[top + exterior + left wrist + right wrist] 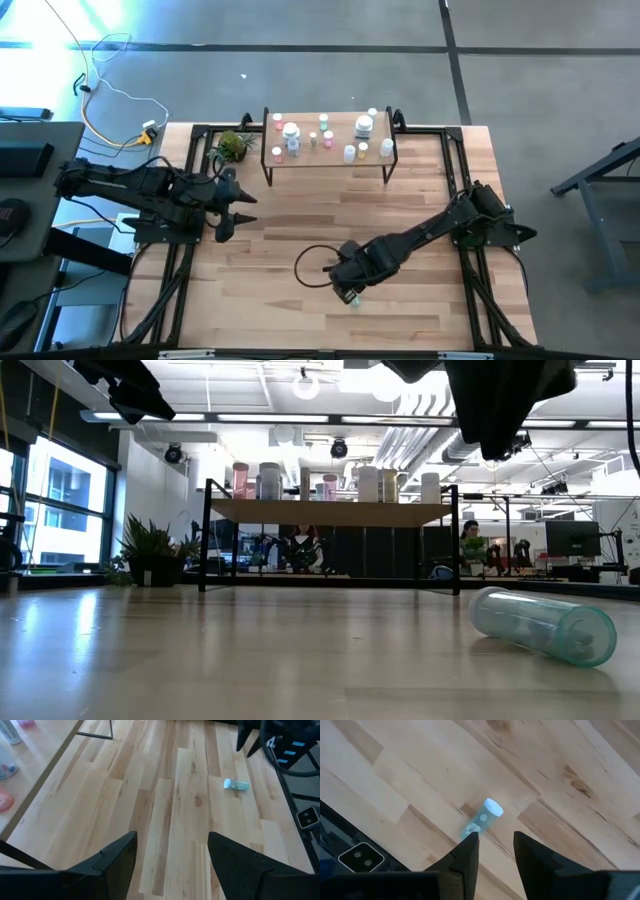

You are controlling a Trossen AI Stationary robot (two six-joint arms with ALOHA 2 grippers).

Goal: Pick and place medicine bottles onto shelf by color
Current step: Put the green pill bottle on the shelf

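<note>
Vial [484, 818] — pale green, white cap — lies on its side on the table [420, 290] near the front edge, well apart from the shelf [330, 152]. Right tool [495, 845] hangs just above it, jaws part-open, grasping nothing; the vial's long axis runs away from the jaws and sits off toward one finger, not between them. Left tool [170, 857] waits spread wide, empty, well away at the left. Other bottles [291, 133] stand on the shelf; open table between.
</note>
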